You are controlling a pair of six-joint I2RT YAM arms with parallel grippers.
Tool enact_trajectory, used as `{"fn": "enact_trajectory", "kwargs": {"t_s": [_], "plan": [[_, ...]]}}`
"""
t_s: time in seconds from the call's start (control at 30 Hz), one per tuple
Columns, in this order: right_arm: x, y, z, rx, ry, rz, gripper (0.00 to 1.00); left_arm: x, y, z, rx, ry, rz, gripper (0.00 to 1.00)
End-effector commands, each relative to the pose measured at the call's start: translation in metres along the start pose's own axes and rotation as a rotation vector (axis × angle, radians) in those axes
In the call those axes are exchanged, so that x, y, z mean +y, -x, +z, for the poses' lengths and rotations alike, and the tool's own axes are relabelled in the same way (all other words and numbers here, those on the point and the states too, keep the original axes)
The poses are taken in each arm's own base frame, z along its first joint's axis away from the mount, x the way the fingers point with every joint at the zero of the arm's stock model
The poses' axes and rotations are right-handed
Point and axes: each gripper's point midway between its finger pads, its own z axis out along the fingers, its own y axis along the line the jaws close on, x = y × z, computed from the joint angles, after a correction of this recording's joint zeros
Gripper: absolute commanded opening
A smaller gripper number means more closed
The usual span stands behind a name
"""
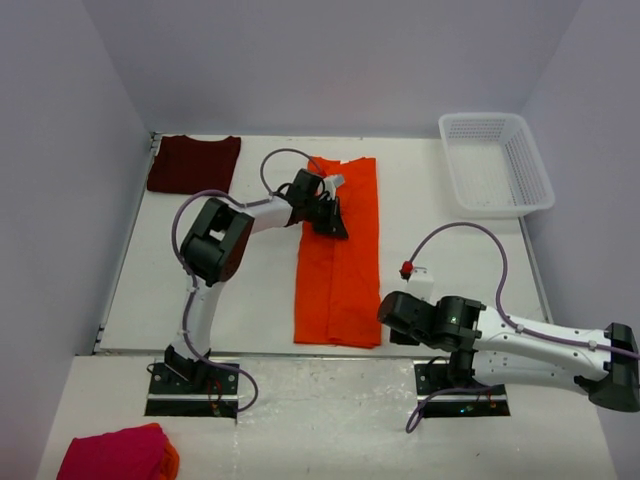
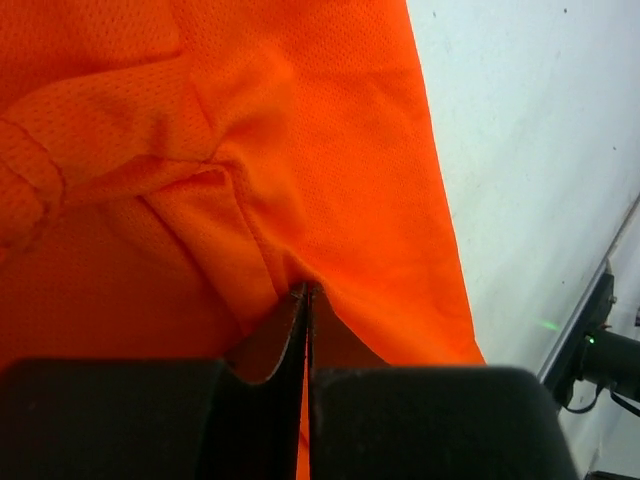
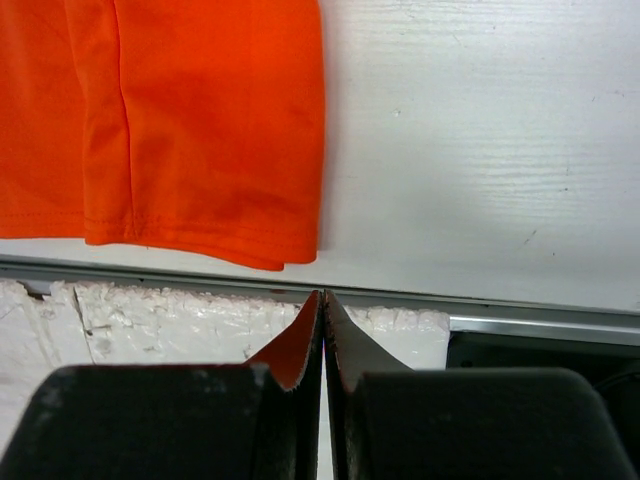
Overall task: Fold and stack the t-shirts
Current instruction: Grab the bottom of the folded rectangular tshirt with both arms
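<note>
Pressed together and empty, the right jaws hang over the near edge of the surface (image 1: 250, 300), just beside a near corner of the orange t-shirt (image 1: 340, 270). This shirt lies mid-surface as a long folded strip. Toward its far end, the left jaws are clamped on a raised fold of it. The maroon t-shirt (image 1: 193, 163) lies folded in the far left corner.

a long shirt (image 1: 340, 260) lies centre, a folded shirt (image 1: 193, 163) back left, a basket (image 1: 500, 209) back right.

Orange t-shirt (image 1: 345, 265) mid-table, maroon t-shirt (image 1: 194, 163) far-left
</note>
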Motion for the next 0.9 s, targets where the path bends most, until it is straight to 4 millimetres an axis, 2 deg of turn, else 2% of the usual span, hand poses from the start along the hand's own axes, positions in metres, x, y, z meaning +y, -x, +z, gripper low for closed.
{"fn": "enact_trajectory", "kwargs": {"t_s": [0.0, 0.07, 0.1, 0.17, 0.2, 0.27, 0.3, 0.33, 0.4, 0.47, 0.57, 0.73, 0.87], "plan": [[-0.008, 0.004, 0.0, -0.036, -0.021, 0.03, 0.0, 0.006, 0.024, 0.001, -0.048, 0.062, 0.048, 0.0], [-0.005, 0.003, 0.001, -0.031, -0.008, 0.031, 0.0, 0.017, 0.025, 0.009, -0.028, 0.095, 0.067, 0.0], [-0.004, 0.001, 0.002, -0.024, -0.004, 0.028, 0.0, 0.015, 0.033, 0.01, -0.028, 0.1, 0.083, 0.0], [0.002, 0.001, 0.005, -0.023, 0.015, 0.031, 0.0, 0.03, 0.032, 0.023, -0.005, 0.121, 0.099, 0.0], [0.004, -0.001, 0.007, -0.017, 0.018, 0.023, 0.0, 0.026, 0.042, 0.024, -0.011, 0.12, 0.111, 0.0], [0.008, 0.0, 0.011, -0.023, 0.025, 0.029, 0.01, 0.039, 0.04, 0.033, 0.006, 0.133, 0.107, 0.0], [0.009, -0.001, 0.013, -0.019, 0.018, 0.03, 0.06, 0.04, 0.045, 0.035, -0.001, 0.132, 0.108, 0.0], [0.01, -0.001, 0.015, -0.025, 0.014, 0.034, 0.19, 0.042, 0.047, 0.035, -0.004, 0.132, 0.106, 0.0], [0.007, 0.002, 0.02, -0.038, -0.011, 0.055, 0.28, 0.042, 0.052, 0.034, -0.012, 0.119, 0.104, 0.0], [-0.004, 0.004, 0.028, -0.045, -0.061, 0.08, 0.44, 0.045, 0.055, 0.03, -0.018, 0.121, 0.097, 0.0], [-0.008, 0.014, 0.041, -0.044, -0.045, 0.12, 0.47, 0.051, 0.056, 0.022, -0.021, 0.134, 0.099, 0.0], [0.001, 0.028, 0.041, -0.073, 0.018, 0.145, 0.48, 0.059, 0.061, 0.004, -0.04, 0.151, 0.093, 0.0], [0.005, 0.035, 0.046, -0.064, 0.008, 0.124, 0.48, 0.063, 0.063, -0.002, -0.046, 0.145, 0.082, 0.0]]}}
